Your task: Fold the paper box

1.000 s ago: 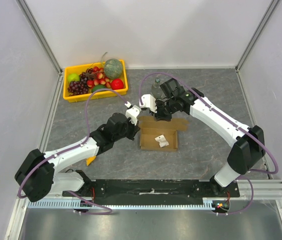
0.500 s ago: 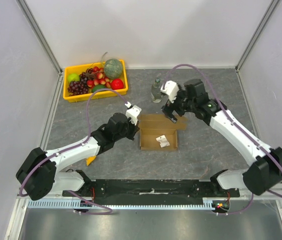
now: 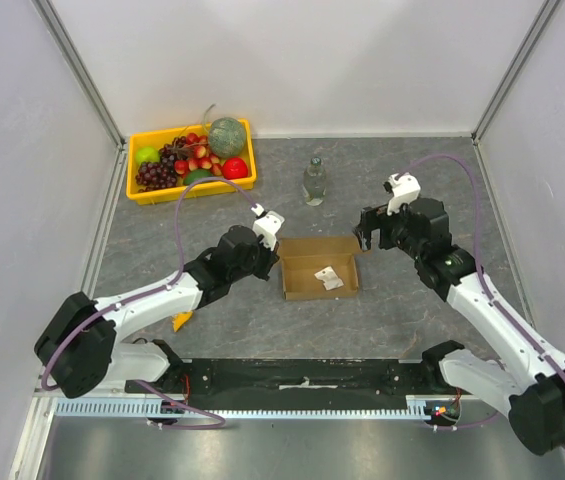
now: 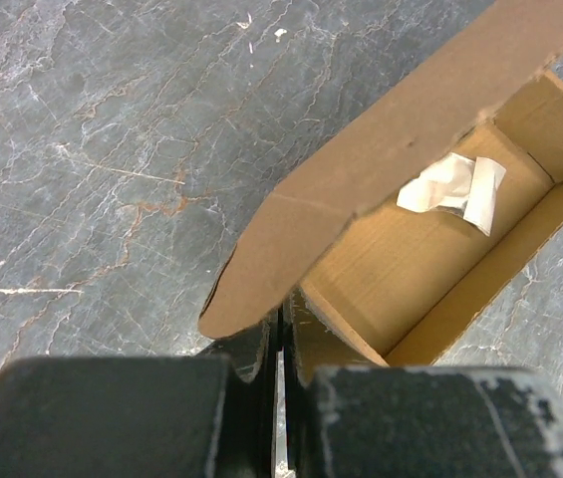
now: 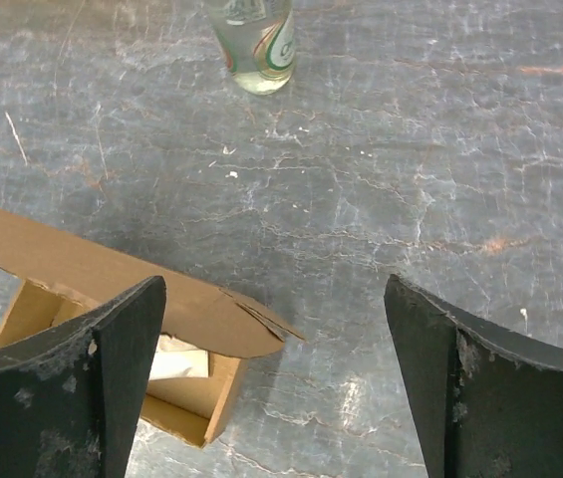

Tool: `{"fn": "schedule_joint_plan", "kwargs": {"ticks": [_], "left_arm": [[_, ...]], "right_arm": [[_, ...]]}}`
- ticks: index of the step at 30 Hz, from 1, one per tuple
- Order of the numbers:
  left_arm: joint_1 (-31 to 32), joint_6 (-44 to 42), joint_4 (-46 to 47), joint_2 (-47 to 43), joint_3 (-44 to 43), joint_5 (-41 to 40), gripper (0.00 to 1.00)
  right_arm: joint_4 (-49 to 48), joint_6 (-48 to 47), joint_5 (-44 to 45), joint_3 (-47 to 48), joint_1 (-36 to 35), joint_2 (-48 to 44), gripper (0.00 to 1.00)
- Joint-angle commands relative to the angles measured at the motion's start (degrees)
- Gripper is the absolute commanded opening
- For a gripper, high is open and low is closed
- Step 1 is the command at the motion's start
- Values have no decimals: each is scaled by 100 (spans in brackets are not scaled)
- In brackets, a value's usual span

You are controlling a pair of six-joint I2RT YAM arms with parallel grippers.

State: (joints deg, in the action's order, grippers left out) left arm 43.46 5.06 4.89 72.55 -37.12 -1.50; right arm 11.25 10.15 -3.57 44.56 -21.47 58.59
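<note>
The paper box (image 3: 307,285) is an open brown cardboard tray on the grey table, with a crumpled white paper (image 3: 327,277) inside. Its long rear flap (image 4: 391,149) stands up and leans over the opening. My left gripper (image 3: 274,256) is shut on the box's left end wall, and in the left wrist view the fingertips (image 4: 283,324) pinch that cardboard edge. My right gripper (image 3: 367,235) hangs open just off the box's far right corner, touching nothing. In the right wrist view its wide fingers (image 5: 112,368) frame the box's corner (image 5: 92,269) and bare table.
A clear bottle (image 3: 313,181) stands behind the box, also in the right wrist view (image 5: 256,40). A yellow tray (image 3: 142,194) of fruit sits at the far left. A small orange object (image 3: 182,321) lies under the left arm. White walls enclose the table.
My right gripper opened, let go of the box's rear flap and drew back to the right. The flap now stands up over the box. The left gripper kept its hold.
</note>
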Motion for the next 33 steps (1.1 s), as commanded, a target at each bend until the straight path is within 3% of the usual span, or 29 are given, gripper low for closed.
{"fn": "schedule_joint_plan", "kwargs": {"ticks": [1, 5, 8, 16, 20, 23, 33], "left_arm": [[-22, 30, 30, 136, -207, -166, 2], [-66, 57, -49, 162, -304, -193, 2], [-92, 39, -110, 224, -383, -202, 2], [-101, -23, -172, 259, -489, -132, 2], [-119, -49, -216, 286, -524, -114, 2], [-136, -49, -242, 312, -550, -88, 2], [-136, -31, -251, 417, -629, 9, 2]], "right_arm": [[-475, 707, 795, -297, 20, -662, 96], [-404, 971, 1867, -728, 20, -1445, 88], [-220, 866, 2168, -869, 29, -1693, 85], [-105, -12, 833, -817, 29, -982, 85], [-140, -391, 166, -720, 21, -533, 74], [-149, -505, -90, -729, 29, -305, 68], [-641, -541, -451, -896, 38, 73, 62]]}}
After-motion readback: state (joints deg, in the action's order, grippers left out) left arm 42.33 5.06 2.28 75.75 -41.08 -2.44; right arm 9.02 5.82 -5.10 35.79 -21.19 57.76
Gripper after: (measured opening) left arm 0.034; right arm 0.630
